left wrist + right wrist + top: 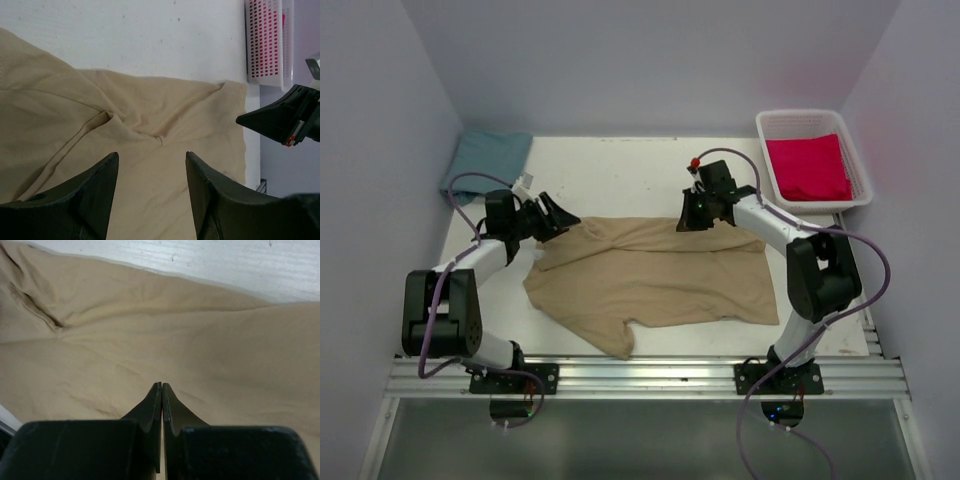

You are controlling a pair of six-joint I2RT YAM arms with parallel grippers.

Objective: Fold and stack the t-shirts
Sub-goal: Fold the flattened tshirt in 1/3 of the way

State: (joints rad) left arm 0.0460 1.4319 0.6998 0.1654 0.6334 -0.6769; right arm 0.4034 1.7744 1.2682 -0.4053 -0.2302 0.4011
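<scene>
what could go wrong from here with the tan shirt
1. The right gripper is shut above the tan cloth t-shirt, and no fabric shows between its fingers. It may have missed, so a lift could leave that side lying flat.
2. The left gripper stands open over bunched creases. Closing there might pinch several layers and make the fold lopsided.
</scene>
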